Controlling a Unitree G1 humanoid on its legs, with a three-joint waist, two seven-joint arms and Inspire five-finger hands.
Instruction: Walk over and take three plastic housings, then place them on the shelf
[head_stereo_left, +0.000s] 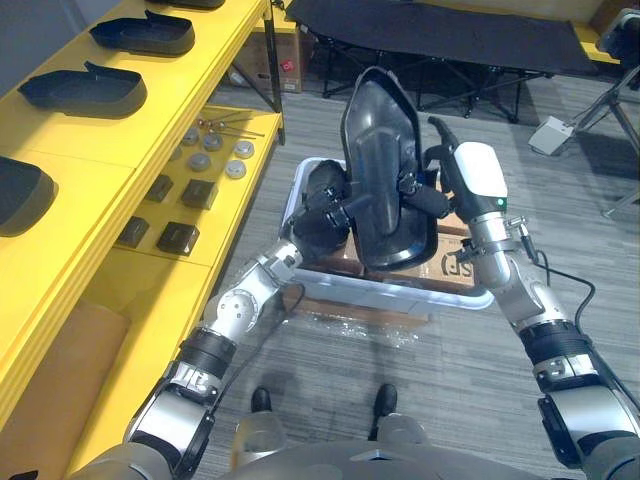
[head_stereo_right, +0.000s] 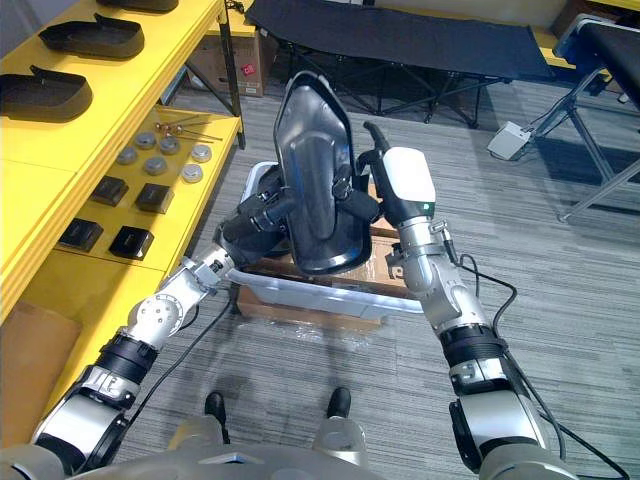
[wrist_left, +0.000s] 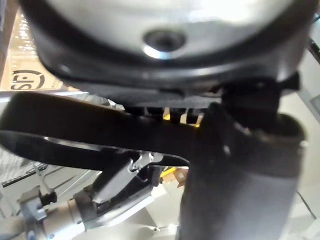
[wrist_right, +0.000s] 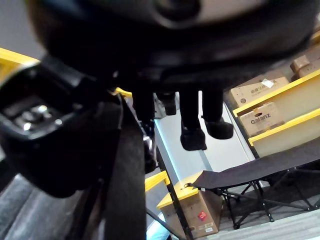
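The housing (head_stereo_left: 385, 170) stood on end in the air over the bin (head_stereo_left: 297, 190). The left hand (head_stereo_left: 325, 215) was open at one side rim and the right hand (head_stereo_left: 425, 195) was curled tight on the other. It looked stiff, light and slippery, so the rims seemed the best place to hold.

Your glossy black plastic housing (head_stereo_left: 385, 170) stands upright mid-air, dead centre; shelved housings (head_stereo_left: 85, 90) lie flat at 10 o'clock, yellow shelf (head_stereo_left: 75, 150).

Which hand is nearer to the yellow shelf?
Left. The left hand is open at the housing's shelf side; the right hand grips its far side.
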